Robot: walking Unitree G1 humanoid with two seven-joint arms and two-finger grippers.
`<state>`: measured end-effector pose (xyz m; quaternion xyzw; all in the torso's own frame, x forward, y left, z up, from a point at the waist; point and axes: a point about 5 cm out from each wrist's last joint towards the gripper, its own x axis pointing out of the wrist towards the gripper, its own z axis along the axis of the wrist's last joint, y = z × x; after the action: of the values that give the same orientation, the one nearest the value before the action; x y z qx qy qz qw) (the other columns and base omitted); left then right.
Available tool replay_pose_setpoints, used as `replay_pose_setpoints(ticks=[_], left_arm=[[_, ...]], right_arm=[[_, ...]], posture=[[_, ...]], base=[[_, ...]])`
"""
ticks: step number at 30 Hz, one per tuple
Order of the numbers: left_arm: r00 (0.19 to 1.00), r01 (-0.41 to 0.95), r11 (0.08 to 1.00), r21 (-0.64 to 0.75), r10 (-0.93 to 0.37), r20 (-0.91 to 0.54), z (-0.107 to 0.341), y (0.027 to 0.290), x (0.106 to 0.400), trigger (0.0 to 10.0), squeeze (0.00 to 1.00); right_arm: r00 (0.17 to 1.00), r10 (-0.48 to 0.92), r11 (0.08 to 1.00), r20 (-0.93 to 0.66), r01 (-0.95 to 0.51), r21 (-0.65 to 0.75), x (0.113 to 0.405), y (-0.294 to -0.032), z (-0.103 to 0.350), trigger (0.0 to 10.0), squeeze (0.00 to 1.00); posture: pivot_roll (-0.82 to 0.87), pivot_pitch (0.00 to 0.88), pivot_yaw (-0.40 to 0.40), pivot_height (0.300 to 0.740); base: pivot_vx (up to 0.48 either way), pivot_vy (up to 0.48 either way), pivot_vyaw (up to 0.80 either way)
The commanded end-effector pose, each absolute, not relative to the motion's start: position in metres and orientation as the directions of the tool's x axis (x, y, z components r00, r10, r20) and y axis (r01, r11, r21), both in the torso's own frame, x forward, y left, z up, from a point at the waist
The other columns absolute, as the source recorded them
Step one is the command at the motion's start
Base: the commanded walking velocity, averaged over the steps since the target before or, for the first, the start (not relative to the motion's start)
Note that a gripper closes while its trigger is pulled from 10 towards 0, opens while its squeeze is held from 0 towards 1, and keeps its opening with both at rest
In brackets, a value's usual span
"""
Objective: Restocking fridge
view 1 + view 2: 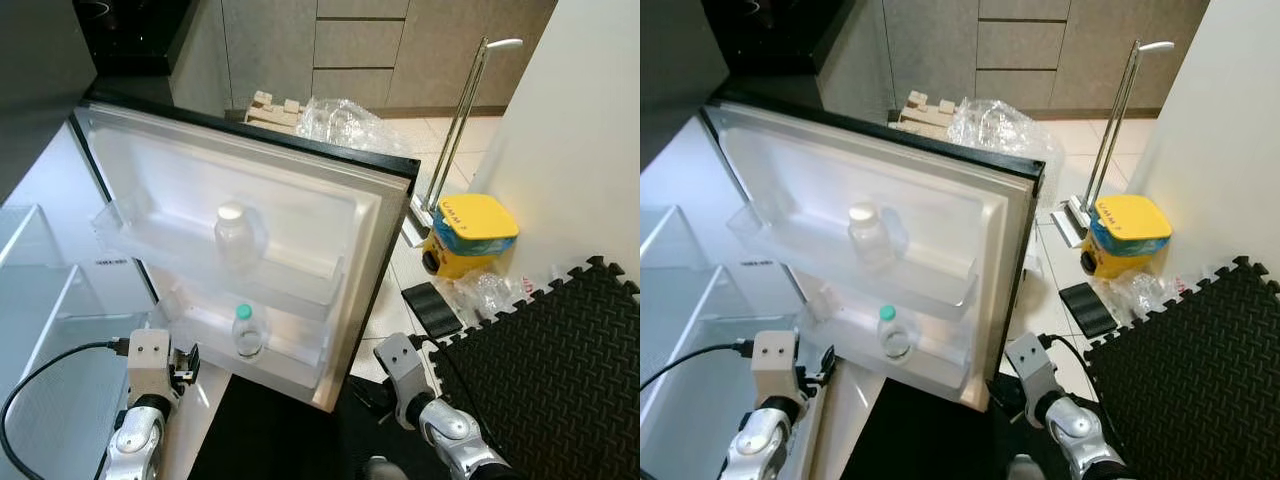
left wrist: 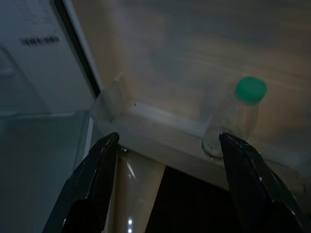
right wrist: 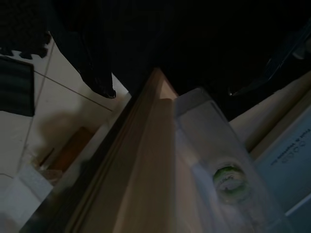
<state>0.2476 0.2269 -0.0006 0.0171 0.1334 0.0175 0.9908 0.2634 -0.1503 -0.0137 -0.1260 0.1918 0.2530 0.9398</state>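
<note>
The fridge door stands wide open in front of me, with two clear shelves on its inside. A white-capped bottle stands on the upper door shelf. A small green-capped bottle stands on the lower one. My left gripper is open and holds nothing; the green-capped bottle stands beyond its fingers, apart from them. My left wrist is low beside the fridge body. My right gripper is open in the dark near the door's outer edge, with the green cap to its left.
Glass shelves of the fridge interior lie at the left. A yellow container, a metal pole and crumpled plastic stand on the tiled floor behind the door. A black foam mat covers the floor at right.
</note>
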Motion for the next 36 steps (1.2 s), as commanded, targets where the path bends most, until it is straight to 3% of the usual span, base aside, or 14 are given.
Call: replay_pose_setpoints(ticks=[1,27,36], left_arm=[[0.961,-0.013,1.000,0.021,0.018,-0.275,-0.0050,0.2204,0.2453,10.0,0.00],[0.965,0.000,1.000,0.009,0.003,-0.263,-0.0048,0.2156,0.2459,10.0,0.00],[0.965,0.009,1.000,0.013,-0.006,-0.263,-0.0053,0.2140,0.2454,10.0,0.00]], right_arm=[[0.788,0.418,0.843,-0.451,-0.522,-0.129,0.2558,-0.1520,-0.0208,10.0,0.00],[0.785,0.440,0.849,-0.437,-0.521,-0.081,0.2538,-0.1486,-0.0214,10.0,0.00],[0.798,0.413,0.852,-0.438,-0.508,-0.123,0.2555,-0.1488,-0.0208,10.0,0.00]], posture=[[-0.07,0.080,-0.025,0.684],[-0.06,0.078,-0.014,0.684],[-0.06,0.077,-0.011,0.719]], base=[[0.000,0.000,0.00],[0.000,0.000,0.00],[0.000,0.000,0.00]])
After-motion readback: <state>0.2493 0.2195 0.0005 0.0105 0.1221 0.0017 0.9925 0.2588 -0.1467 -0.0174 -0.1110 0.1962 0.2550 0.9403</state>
